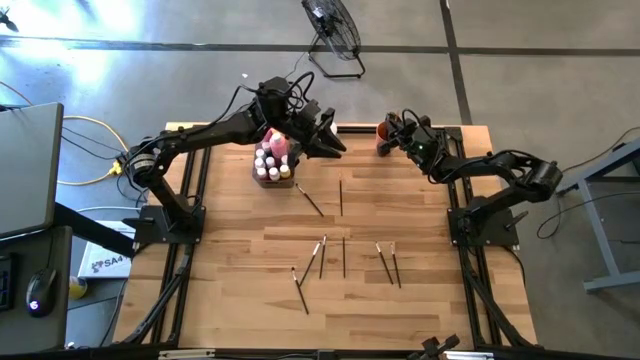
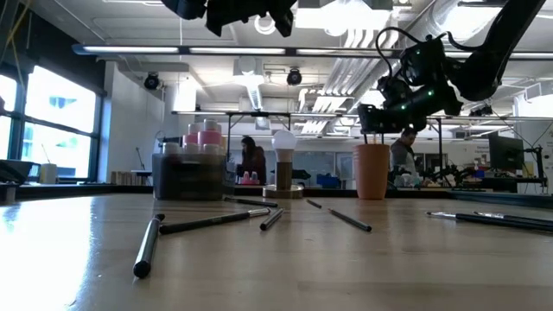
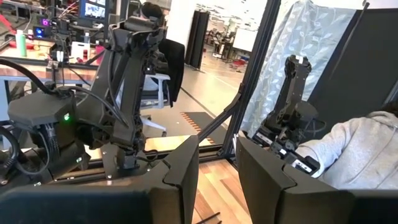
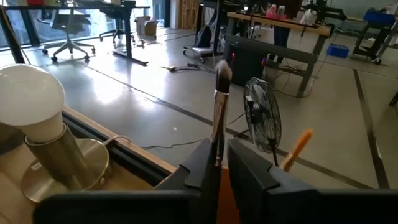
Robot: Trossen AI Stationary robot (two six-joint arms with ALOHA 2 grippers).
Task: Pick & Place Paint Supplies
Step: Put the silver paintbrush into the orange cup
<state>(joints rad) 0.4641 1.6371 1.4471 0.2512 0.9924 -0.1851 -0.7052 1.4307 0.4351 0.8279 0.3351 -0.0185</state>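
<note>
Between the pressed-together fingers of the right gripper (image 4: 219,163), a thin dark-handled paintbrush (image 4: 219,102) stands upright, bristles up, pinched high on its handle. Directly below the gripper sits the orange cup (image 2: 372,171), with the white ball on a metal base (image 4: 38,127) just beside it. Farther off, the left gripper (image 1: 325,140) hovers with fingers spread beside the dark tray of pink and white-capped paint bottles (image 1: 274,159). Loose dark brushes (image 1: 343,256) lie well apart on the wooden table (image 1: 230,250).

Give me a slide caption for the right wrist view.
Right gripper holds a paintbrush upright beside the white ball.
</note>
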